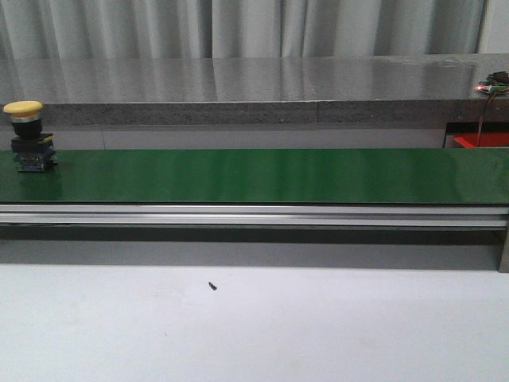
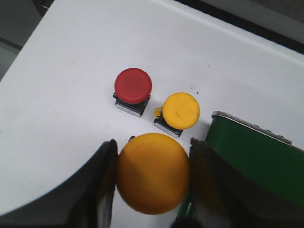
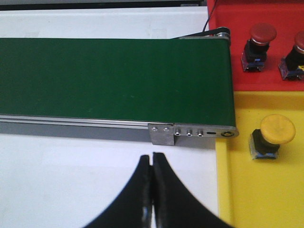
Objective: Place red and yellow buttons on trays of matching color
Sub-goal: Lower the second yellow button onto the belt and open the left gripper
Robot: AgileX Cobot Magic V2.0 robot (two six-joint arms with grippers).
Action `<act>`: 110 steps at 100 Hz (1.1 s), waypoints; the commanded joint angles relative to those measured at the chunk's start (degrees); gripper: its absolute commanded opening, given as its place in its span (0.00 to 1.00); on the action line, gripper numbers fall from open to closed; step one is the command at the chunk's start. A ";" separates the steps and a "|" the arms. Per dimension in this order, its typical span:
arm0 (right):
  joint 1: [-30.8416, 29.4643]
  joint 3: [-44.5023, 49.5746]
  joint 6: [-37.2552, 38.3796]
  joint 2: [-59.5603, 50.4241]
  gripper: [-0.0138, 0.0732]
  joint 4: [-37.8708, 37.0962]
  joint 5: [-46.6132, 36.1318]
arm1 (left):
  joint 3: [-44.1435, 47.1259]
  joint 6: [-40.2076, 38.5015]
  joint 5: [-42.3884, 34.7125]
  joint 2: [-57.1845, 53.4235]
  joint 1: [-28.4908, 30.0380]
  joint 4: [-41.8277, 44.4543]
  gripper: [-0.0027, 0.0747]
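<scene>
Grey curtains hang behind a long grey counter [image 1: 238, 79], and in front of it a green belt [image 1: 254, 175] runs across a white table [image 1: 254, 326]. At the belt's left end stands a yellow button [image 1: 25, 135] on its dark base, upright and alone.

Over on the left, the left gripper [image 2: 153, 175] has its fingers [image 2: 97, 190] closed around the cap of a second yellow button [image 2: 153, 173], one finger pressed against each side of it. Just beyond those fingertips two more buttons sit on the table, a red button [image 2: 133, 90] and a small yellow one [image 2: 178, 113], close beside each other but apart. The belt's end lies just past the finger on the far side (its green edge nearly touches that finger).

To the right, the right gripper [image 3: 152, 190] holds nothing, its fingers pressed together with only a thin seam between them. Ahead of the tips is the belt's right end. Off to the side lie a red tray [image 3: 270, 80] with two red buttons [image 3: 259, 45] on it and, nearer the fingers, a yellow tray [image 3: 256, 190] with one yellow button [image 3: 271, 135] standing on it.
</scene>
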 commanded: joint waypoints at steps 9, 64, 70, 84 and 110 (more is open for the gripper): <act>0.12 -1.48 -0.33 -0.13 0.08 0.73 -3.54 | -1.83 -0.02 -2.35 -3.42 -3.40 -0.30 0.18; 0.12 -1.48 -0.33 -0.13 0.08 0.73 -3.54 | -1.83 -0.02 -0.70 -1.09 -11.24 -0.30 0.18; 0.12 -1.48 -0.33 -0.13 0.08 0.73 -3.54 | -1.83 -0.02 -0.40 -0.51 -11.24 -0.30 0.18; 0.12 -1.48 -0.33 -0.13 0.08 0.73 -3.54 | -1.83 -0.02 -0.30 0.31 -11.24 -0.30 0.18; 0.12 -1.48 -0.33 -0.13 0.08 0.73 -3.54 | -1.83 -0.02 -0.30 0.31 -11.24 -0.40 0.23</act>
